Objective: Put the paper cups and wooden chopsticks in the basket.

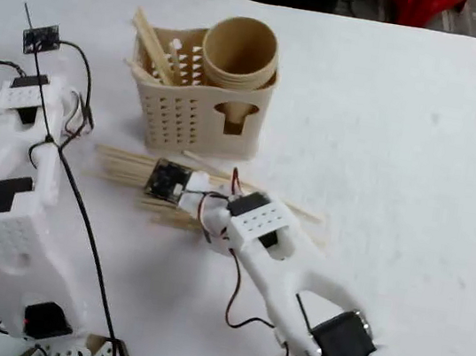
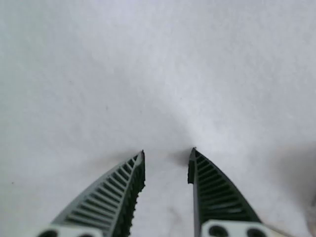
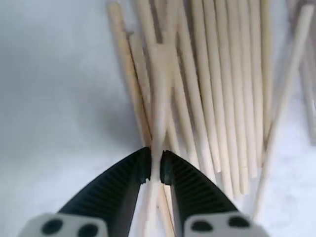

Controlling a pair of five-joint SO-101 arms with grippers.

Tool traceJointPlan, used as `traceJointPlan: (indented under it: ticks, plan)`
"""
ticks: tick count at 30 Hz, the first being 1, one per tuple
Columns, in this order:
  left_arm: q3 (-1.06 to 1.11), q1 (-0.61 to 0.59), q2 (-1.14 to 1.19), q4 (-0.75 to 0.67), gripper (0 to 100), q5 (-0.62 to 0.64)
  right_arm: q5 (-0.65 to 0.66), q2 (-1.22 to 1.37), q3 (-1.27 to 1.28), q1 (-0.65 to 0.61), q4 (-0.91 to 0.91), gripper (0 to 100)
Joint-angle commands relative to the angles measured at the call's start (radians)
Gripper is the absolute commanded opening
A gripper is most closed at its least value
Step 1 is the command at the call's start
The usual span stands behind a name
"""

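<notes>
A beige perforated basket [image 1: 198, 117] stands at the back of the table. Inside it sit stacked paper cups [image 1: 241, 51] and several wooden chopsticks [image 1: 154, 47]. More chopsticks [image 1: 124, 164] lie in a loose pile on the table in front of the basket. In the right wrist view my right gripper [image 3: 155, 165] is shut on one chopstick [image 3: 161, 118] at the near side of the pile [image 3: 222, 98]. My left gripper [image 2: 167, 157] is open over bare table with nothing between its fingers.
The right arm [image 1: 269, 236] reaches from the front centre over the pile. The left arm [image 1: 16, 163] stands along the left edge with a black cable [image 1: 81, 208] trailing beside it. The white table [image 1: 418, 169] stretches bare to the right.
</notes>
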Motion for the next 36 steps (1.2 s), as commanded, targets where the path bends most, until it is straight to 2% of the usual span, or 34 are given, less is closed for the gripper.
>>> traceJointPlan:
  ticks: [1,15,20,24,33,36]
  plan:
    - [-0.009,0.008,-0.010,-0.014,16,-0.003,0.000,-0.048,-0.023,0.007,0.024,1.7]
    - [-0.009,0.008,-0.010,-0.014,16,-0.002,-0.043,-0.182,-0.018,0.007,0.079,1.9]
    - [-0.009,0.008,-0.010,-0.014,16,-0.002,-0.041,-0.156,-0.018,0.004,0.084,8.0]
    - [-0.009,0.008,-0.010,-0.014,16,-0.002,-0.041,-0.145,-0.021,0.004,0.081,1.1]
    - [-0.009,0.008,-0.010,-0.014,16,-0.002,-0.041,-0.145,-0.035,0.010,0.077,2.2]
    - [-0.009,0.008,-0.010,-0.012,16,-0.002,-0.035,-0.143,-0.077,0.070,0.074,4.2]
